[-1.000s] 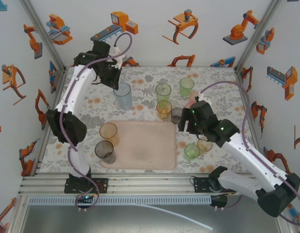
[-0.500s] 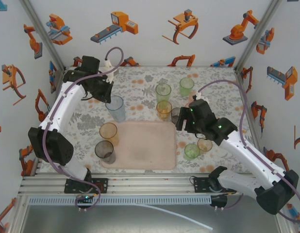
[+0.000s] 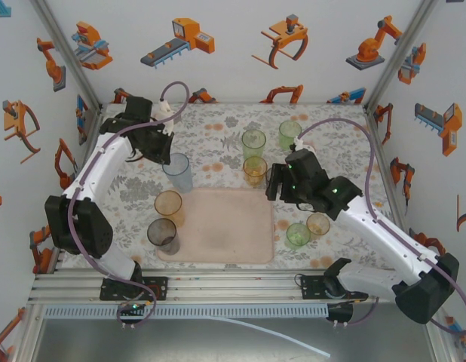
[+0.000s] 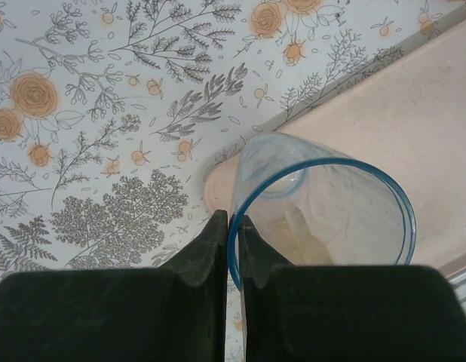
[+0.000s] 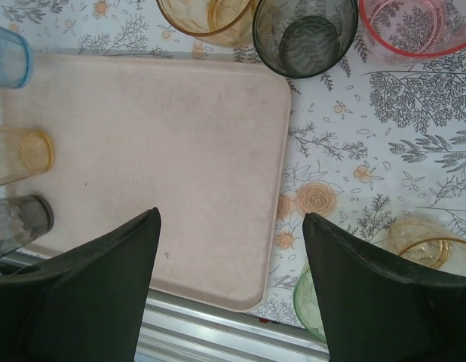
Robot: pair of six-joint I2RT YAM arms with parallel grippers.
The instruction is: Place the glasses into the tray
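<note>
One blue glass (image 3: 178, 172) is changing place: over the last second the left claw (image 3: 167, 155) is bringing it from the far middle of the desk (image 3: 135, 192) toward the near left, so that it is now arriving at the far left corner of the tray (image 3: 225, 226). The left claw is pinching the glass narrowly by its wall, with one of its fingers (image 4: 206, 253) outside the rim and the other inside. In the left wrist view the pale corner of the tray is showing just beneath the glass's base. Whether the base is hanging free or already touching cannot be told. Over the same second the right claw (image 5: 231, 226) is drifting slightly leftward. Its jaws are standing wide and gripping nothing, above the right edge of the tray and near a second grey glass (image 5: 305, 34). For the task, the shift is suggesting that the transport stage is nearly ending and that lowering and release are coming next. An orange glass (image 3: 170, 204) and a grey glass (image 3: 163, 234) are already standing at the tray's left edge, so the blue glass is needing a bare spot beside them. A green glass (image 3: 297, 235) and several others are waiting on the desk to the right of and beyond the tray, so most of the work is remaining.
</note>
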